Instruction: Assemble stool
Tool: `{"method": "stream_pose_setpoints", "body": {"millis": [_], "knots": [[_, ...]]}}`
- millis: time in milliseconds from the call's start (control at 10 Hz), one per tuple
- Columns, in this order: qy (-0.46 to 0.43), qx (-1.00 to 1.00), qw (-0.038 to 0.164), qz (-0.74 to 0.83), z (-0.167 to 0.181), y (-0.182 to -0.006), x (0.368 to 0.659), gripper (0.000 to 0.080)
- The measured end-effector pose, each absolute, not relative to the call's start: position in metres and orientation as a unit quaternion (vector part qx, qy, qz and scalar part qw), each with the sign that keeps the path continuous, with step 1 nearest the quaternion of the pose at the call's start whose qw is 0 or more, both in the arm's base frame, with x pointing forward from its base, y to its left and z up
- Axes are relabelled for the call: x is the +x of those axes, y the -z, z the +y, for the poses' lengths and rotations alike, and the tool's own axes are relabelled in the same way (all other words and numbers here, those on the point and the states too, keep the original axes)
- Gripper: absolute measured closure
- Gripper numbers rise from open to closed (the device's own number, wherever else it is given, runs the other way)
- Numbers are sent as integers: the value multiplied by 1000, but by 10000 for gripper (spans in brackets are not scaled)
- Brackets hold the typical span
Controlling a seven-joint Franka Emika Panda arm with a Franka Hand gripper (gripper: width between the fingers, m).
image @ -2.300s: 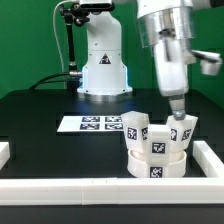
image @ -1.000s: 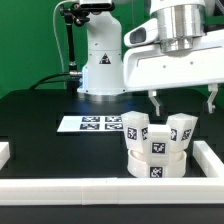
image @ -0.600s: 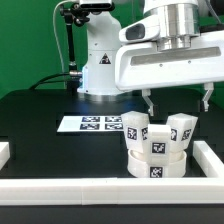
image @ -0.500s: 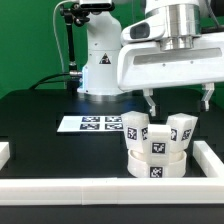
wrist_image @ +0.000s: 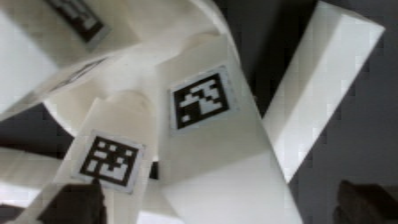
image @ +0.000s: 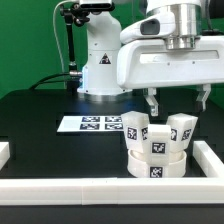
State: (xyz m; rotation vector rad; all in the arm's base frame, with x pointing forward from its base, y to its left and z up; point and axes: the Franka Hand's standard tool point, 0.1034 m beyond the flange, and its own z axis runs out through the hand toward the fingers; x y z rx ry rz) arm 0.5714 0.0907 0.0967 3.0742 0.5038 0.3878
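Tool (image: 178, 102) open above stool (image: 158, 146); wrist view shows leg tags (wrist_image: 201, 98) close.

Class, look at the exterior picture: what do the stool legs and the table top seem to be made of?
Stool legs: apparently white plastic, smooth and matte, with chunky moulded-looking edges and stuck-on black-and-white tags. Table top: a black surface with a dull finish; its material cannot be told.

Seats I count: one round seat (image: 158, 166)
Legs I see standing on it: three legs (image: 136, 130)
Marker boards: one marker board (image: 88, 124)
Border rails: I make out three border rails (image: 60, 187)
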Motion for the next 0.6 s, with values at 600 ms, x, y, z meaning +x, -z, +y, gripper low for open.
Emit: {"method": "stream_pose_setpoints", "body": {"millis": [600], "knots": [[-118,977,7,177,94,-86,565,151]]}}
